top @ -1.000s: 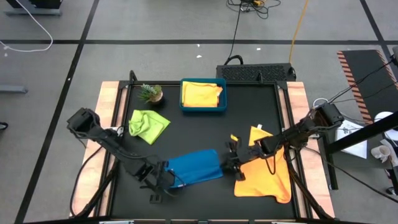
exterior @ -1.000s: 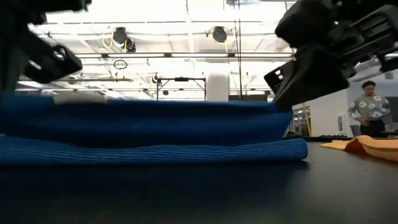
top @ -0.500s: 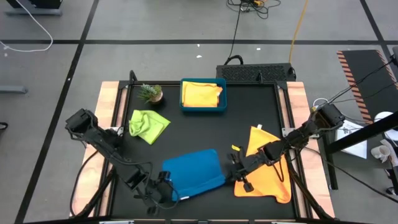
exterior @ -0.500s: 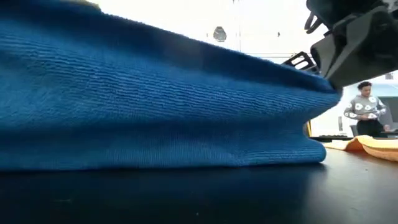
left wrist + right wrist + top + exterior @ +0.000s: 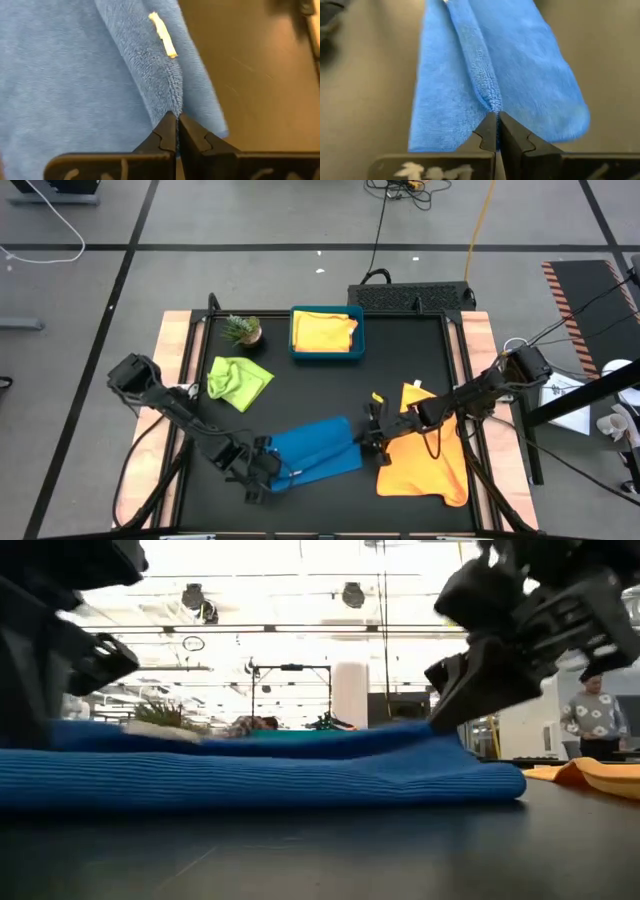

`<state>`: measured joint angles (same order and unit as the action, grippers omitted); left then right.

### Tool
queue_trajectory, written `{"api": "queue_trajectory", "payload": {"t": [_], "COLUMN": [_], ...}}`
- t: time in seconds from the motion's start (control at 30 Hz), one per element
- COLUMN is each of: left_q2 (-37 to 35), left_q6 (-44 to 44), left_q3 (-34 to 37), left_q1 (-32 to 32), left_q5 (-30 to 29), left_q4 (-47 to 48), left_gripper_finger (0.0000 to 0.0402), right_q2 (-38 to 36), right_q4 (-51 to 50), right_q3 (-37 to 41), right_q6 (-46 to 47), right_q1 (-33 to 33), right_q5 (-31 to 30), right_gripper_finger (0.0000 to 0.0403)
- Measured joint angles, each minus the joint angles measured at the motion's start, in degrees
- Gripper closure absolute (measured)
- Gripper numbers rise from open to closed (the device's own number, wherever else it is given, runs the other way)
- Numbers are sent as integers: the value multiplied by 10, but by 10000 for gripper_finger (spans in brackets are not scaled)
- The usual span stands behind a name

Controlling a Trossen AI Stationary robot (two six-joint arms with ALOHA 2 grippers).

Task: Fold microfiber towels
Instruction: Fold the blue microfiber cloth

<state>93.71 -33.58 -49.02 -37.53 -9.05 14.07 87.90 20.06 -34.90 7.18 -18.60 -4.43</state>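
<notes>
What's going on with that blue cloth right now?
Left hand shut on blue towel. Right hand shut on its other end. Towel low over table, nothing blocking.

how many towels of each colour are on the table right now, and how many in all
blue towel: 1
lime green towel: 1
yellow towel, in the teal tray: 1
orange towel: 1 visible as a spread patch; a second layer cannot be told apart
total: 4
</notes>
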Motion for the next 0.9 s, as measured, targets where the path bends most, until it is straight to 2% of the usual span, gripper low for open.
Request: {"api": "queue_trajectory", "payload": {"t": [0.33,0.5,0.67,0.9], "left_q2": [-9,-9,-9,-9], "left_q6": [-13,-12,-12,-12], "left_q3": [1,1,22,36], "left_q1": [16,17,35,58], "left_q5": [-14,-37,-78,-76], "left_q4": [74,98,109,105], "left_gripper_finger": [393,398,383,395], "right_q2": [4,5,50,84], "right_q4": [55,86,153,166], "right_q3": [37,38,38,38], "right_q6": [17,-18,-45,-40], "right_q1": [33,47,79,90], "right_q5": [0,-1,0,-2], "right_gripper_finger": [403,403,401,400]}}
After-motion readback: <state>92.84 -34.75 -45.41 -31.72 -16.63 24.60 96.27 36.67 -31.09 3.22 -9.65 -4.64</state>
